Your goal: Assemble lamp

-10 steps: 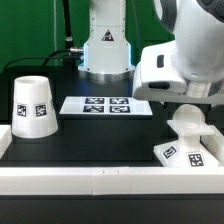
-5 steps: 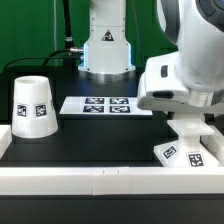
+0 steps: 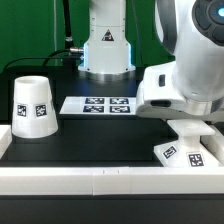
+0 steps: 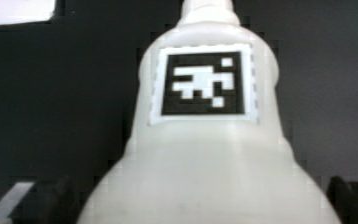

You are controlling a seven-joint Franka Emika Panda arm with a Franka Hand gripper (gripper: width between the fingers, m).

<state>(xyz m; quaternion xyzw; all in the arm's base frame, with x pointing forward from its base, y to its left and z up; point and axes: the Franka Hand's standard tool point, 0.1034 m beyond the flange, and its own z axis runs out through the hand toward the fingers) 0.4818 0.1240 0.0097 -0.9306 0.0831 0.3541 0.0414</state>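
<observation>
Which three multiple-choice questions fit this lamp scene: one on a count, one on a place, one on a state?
1. How many black tags does the marker board carry? A: two. B: four. C: six.
2. Where does the shade stand? A: exterior view's left. B: exterior view's right. C: the middle.
3. How is the shade? A: lying on its side. B: hanging in the air. C: upright on the table.
Answers: 1 B, four tags show on it. 2 A, it is nearest the left edge. 3 C, it stands upright there.
</observation>
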